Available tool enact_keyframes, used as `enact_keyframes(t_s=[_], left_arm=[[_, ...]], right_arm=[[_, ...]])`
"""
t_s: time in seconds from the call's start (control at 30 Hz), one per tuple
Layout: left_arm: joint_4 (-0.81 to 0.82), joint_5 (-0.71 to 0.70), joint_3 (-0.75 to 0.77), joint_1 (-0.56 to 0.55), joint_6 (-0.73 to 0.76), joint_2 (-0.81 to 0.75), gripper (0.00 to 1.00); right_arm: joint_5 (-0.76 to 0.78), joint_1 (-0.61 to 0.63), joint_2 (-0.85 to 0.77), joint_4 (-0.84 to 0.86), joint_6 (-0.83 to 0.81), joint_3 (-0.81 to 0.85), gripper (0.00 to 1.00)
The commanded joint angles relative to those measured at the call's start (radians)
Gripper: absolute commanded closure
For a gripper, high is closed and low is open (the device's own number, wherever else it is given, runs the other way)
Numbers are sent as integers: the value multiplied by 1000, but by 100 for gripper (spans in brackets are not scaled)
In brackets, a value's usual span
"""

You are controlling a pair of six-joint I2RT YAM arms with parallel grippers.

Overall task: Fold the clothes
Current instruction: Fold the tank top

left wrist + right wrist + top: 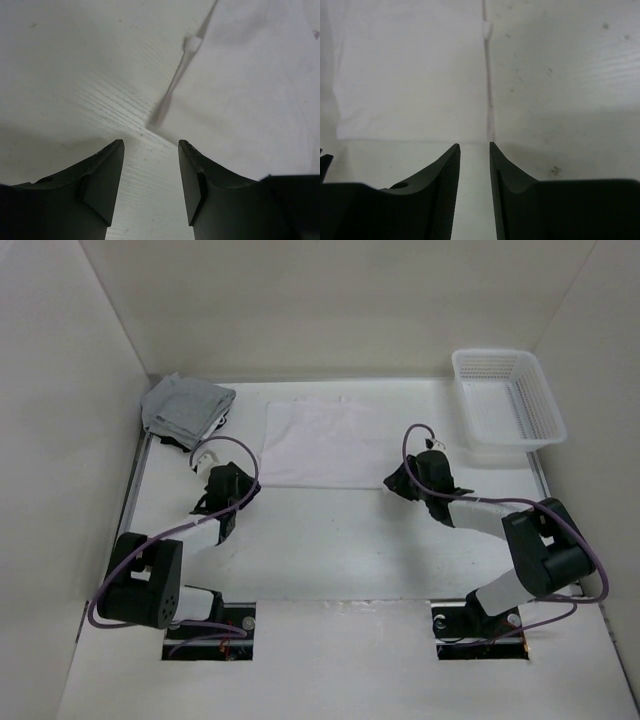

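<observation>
Fingers (105, 175) of the left gripper (151, 145) are standing apart, empty. The right gripper (475, 146) is gaping narrowly, also empty. Each is hovering by a near corner of the garment (325, 445), which is lying flat just left of the basket (510, 400). I'd be pinching every layer at both corners and lifting evenly. Counting: one garment, one basket, one grey stack (185, 405), two grippers.

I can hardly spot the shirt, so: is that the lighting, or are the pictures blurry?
Top view: even light, white garment barely contrasts with the white table. Left wrist view: garment's edge looks soft, fingers nearly black. Right wrist view: shadow darkens the table's right side.
</observation>
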Motion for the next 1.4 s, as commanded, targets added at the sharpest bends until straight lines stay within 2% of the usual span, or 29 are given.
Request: enact_keyframes(t_s=[0.0, 0.27, 0.37, 0.5, 0.73, 0.93, 1.03, 1.07, 1.13, 1.23, 1.37], left_arm=[[62, 107, -1, 24, -63, 47, 54], [214, 181, 2, 73, -144, 218, 56], [240, 179, 15, 71, -159, 255, 73], [245, 179, 18, 64, -165, 261, 88], [249, 179, 18, 65, -169, 275, 95], [258, 173, 18, 60, -169, 275, 96], [260, 169, 16, 60, -169, 266, 97], [263, 167, 15, 60, -169, 262, 97], [266, 167, 13, 60, -169, 252, 99], [263, 167, 9, 56, -169, 206, 100], [185, 161, -21, 34, -153, 12, 100]], right_arm=[[39, -2, -35, 121, 27, -78, 64], [30, -2, 7, 228, 90, -136, 59], [38, -6, 40, 262, 111, -141, 59], [50, -8, 64, 290, 174, -152, 58], [30, -6, 139, 342, 223, -127, 58], [-5, -12, 210, 360, 251, -87, 67], [-11, -17, 230, 368, 271, -80, 80], [-7, -15, 230, 374, 272, -81, 87], [-5, -12, 224, 388, 269, -89, 93], [-7, -12, 183, 415, 265, -107, 99], [-22, -12, -4, 393, 245, -181, 100]])
